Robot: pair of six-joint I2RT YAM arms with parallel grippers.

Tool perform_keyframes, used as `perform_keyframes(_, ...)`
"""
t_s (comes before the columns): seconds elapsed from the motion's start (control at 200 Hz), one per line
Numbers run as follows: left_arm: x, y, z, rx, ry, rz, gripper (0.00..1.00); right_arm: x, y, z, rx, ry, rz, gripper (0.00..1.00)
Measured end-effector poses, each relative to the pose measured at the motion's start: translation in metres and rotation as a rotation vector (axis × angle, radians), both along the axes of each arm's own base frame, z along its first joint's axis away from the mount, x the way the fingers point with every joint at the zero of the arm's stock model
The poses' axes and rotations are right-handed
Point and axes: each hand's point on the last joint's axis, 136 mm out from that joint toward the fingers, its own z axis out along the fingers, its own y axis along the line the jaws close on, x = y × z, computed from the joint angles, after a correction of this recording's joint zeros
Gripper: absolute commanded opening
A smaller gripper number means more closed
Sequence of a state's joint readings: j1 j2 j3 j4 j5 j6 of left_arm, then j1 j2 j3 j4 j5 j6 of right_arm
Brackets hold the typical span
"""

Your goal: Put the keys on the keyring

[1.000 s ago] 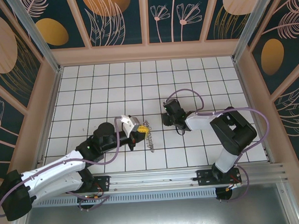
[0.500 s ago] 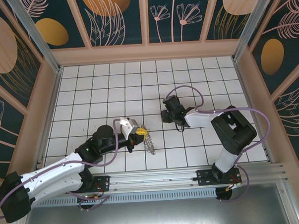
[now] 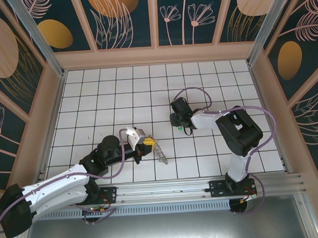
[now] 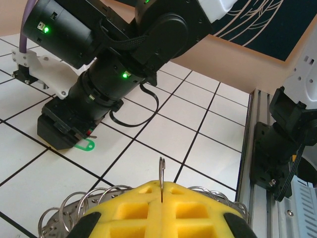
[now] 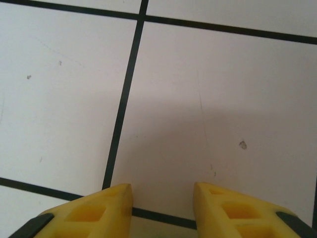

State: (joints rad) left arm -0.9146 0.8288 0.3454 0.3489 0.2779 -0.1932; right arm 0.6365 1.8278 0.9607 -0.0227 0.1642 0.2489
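Observation:
My left gripper (image 4: 162, 191) is shut on the keyring (image 4: 161, 173), a thin metal loop standing upright between the yellow pads (image 4: 133, 208). Smaller rings fan out behind the pads on both sides. From above, the keyring (image 3: 159, 152) with its small metal rings hangs from the left gripper (image 3: 148, 146) near the front middle of the floor. A green-headed key (image 4: 84, 146) lies flat on a tile, right at the tip of my right gripper (image 3: 176, 123). In the right wrist view the right gripper (image 5: 162, 198) is open over bare tile, nothing between its fingers.
The floor is white tile with black grid lines (image 3: 115, 94), walled by patterned panels (image 3: 154, 19). An aluminium rail (image 3: 167, 190) with both arm bases runs along the near edge. The right arm's base (image 4: 282, 144) stands close on the right in the left wrist view.
The right gripper has shifted a little left and back over the tiles, its jaws widening then narrowing. The left gripper has drawn slightly nearer with the keyring.

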Motion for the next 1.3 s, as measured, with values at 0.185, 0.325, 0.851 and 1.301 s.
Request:
perform_keyframes(0.185, 0.0, 0.0, 0.003, -0.01, -0.004, 0.001, 0.0, 0.0, 0.002, 0.0, -0.009, -0.001, 0.009, 0.37)
perform_keyframes(0.325, 0.0, 0.0, 0.003, -0.01, -0.004, 0.003, 0.0, -0.006, 0.003, 0.0, -0.003, -0.003, 0.019, 0.36)
perform_keyframes(0.851, 0.001, -0.002, -0.003, 0.004, 0.009, 0.0, 0.0, -0.036, -0.004, 0.0, 0.049, 0.024, 0.049, 0.13)
perform_keyframes(1.301, 0.002, -0.003, -0.001, 0.002, 0.015, 0.001, 0.0, -0.042, -0.005, 0.008, 0.071, 0.035, 0.057, 0.27)
